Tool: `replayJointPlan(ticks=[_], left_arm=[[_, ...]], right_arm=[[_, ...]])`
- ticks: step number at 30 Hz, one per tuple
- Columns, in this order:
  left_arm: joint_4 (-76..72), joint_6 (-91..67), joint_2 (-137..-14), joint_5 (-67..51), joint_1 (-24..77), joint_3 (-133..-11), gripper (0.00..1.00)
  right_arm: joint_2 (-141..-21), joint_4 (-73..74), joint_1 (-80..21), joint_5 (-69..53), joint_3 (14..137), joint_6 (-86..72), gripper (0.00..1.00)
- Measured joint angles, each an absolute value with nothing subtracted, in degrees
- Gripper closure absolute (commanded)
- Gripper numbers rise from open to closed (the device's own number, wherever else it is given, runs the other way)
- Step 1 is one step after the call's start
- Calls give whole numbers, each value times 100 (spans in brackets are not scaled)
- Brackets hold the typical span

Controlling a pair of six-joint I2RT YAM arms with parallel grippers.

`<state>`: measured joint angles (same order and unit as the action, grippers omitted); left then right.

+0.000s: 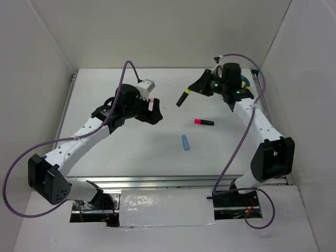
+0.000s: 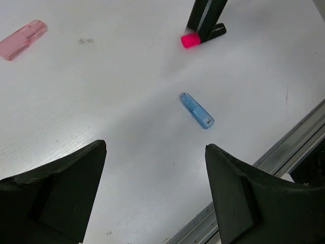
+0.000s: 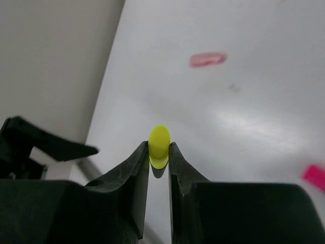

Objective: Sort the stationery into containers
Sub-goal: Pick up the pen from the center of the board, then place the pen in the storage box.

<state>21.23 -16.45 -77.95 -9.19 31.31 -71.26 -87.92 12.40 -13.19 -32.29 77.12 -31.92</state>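
My right gripper [image 1: 191,91] [image 3: 159,146] is shut on a yellow-capped marker [image 3: 159,141] with a black body [image 1: 182,98], held above the table's far middle. A pink-black highlighter [image 1: 203,122] [image 2: 199,36] [image 3: 315,176] lies just right of centre, and a small blue piece [image 1: 186,142] [image 2: 197,111] lies nearer the front. The flat pink eraser [image 2: 23,39] [image 3: 207,59] lies by my left gripper [image 1: 156,116] [image 2: 155,147], which hangs open over bare table with nothing between its fingers. The teal container [image 1: 244,82] is mostly hidden behind my right wrist at the far right.
White walls close in the table at the back and both sides. A metal rail [image 2: 284,152] runs along the near edge. In the right wrist view the left arm's dark gripper [image 3: 45,145] shows at the left.
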Motion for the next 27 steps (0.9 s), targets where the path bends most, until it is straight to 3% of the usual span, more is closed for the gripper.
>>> replayJointPlan(ticks=[5, 6, 12, 18, 27], left_arm=[[2211, -1509, -7784, -786, 3022, -7126, 5], [2231, -1487, -7784, -749, 3000, -7126, 1], [2287, -1347, -7784, -499, 2939, -7126, 1], [2324, -1310, -7856, -412, 2897, -7181, 1], [2346, -1210, -8075, -432, 2648, -7214, 1]], right_arm=[[-8547, 1275, 108, -2414, 8064, -2390, 100], [-8523, 1232, 357, -2169, 8167, -2224, 100], [-8737, 764, 1520, -967, 8768, -1448, 100], [-9854, 550, 1719, -333, 9907, -1164, 100], [-11168, 613, 1494, 613, 10595, -1057, 100]])
